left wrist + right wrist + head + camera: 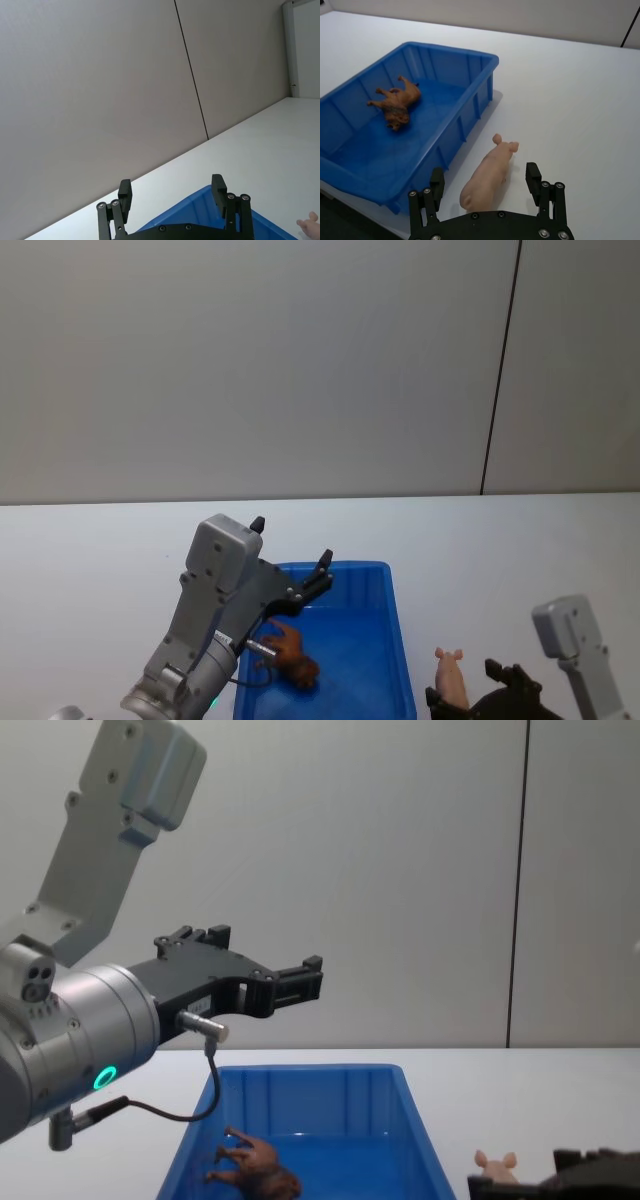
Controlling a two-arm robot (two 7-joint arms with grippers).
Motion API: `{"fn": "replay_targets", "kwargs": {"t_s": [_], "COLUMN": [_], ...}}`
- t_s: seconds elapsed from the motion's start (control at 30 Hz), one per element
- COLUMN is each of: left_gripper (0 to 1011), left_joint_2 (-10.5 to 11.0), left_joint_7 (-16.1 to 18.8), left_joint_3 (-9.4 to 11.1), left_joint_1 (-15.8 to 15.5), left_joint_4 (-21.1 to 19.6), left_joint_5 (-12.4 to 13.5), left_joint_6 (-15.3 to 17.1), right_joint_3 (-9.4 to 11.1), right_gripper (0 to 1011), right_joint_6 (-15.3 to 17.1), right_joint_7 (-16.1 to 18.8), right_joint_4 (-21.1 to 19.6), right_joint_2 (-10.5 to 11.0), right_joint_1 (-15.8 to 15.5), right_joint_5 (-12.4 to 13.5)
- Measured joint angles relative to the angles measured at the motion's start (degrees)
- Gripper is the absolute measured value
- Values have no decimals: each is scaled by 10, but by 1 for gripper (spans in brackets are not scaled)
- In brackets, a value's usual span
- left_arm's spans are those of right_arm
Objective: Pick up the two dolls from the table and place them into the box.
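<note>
Halfway there: low at the near edge, the right gripper (485,173) has its fingers spread to either side of the pig (489,176), which stands on the table (570,90) just beside the box (451,48); the fingers have not closed on it. Inside the box, the lion (396,102) lies on the floor, so one doll looks delivered. Farther off, the left gripper (171,186) hangs above the box with fingers apart, holding nothing. Left to do, by this look: grasp the pig, lift it over the rim, and drop it in.
</note>
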Motion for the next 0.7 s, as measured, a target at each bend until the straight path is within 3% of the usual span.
{"fn": "replay_targets", "kwargs": {"t_s": [0.33,0.7], "left_gripper": [1003,1003], "left_joint_2": [0,0], "left_joint_7": [0,0], "left_joint_3": [0,0], "left_joint_1": [0,0], "left_joint_4": [0,0], "left_joint_5": [0,0], "left_joint_6": [0,0], "right_joint_3": [-8,-12], "right_gripper": [994,729], "right_joint_6": [10,18], "right_joint_7": [-8,-11], "right_joint_4": [25,45], "right_joint_2": [-12,-24], "right_joint_1": [6,16], "right_joint_5": [-11,-13]}}
